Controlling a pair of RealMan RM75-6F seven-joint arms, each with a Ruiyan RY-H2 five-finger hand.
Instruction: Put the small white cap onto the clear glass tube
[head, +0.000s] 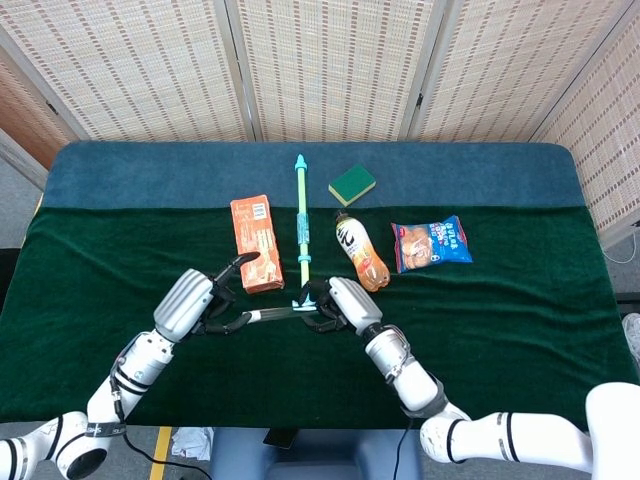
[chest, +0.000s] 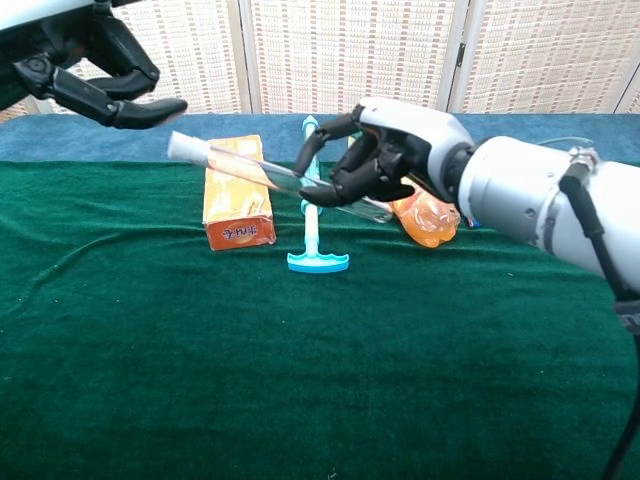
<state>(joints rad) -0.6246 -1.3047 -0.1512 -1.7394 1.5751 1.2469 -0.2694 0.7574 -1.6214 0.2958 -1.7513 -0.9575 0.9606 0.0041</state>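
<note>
- Your right hand (chest: 385, 165) holds the tube (chest: 270, 172) above the worktop (chest: 300, 380), fingers (chest: 330, 165) curled round it towards its closed end, with the rest of it sticking out to the left.
- The tube's long axis runs almost level, left to right, tilted up slightly at its left end. That end carries a whitish tip, the cap (chest: 183, 146); I judge it is already sitting on the mouth, though the chest view does not show how far it is pushed home.
- Your left hand (chest: 95, 75) hangs just up and left of the cap, fingers spread and holding nothing. Whether a fingertip touches the cap cannot be told; in the chest view there seems to be a small gap.
- So the capped end lies right and a little below your left fingers, and that hand is the nearer one. If the cap needs seating, push along the tube's axis, towards your right hand, while it grips firmly.
- Beyond the hands on the worktop lie an orange box (head: 256, 243), a blue-green syringe (head: 301, 220) and an orange bottle (head: 360, 251).
- Farther right is a snack bag (head: 431, 243), and farthest back a green sponge (head: 352, 184).
</note>
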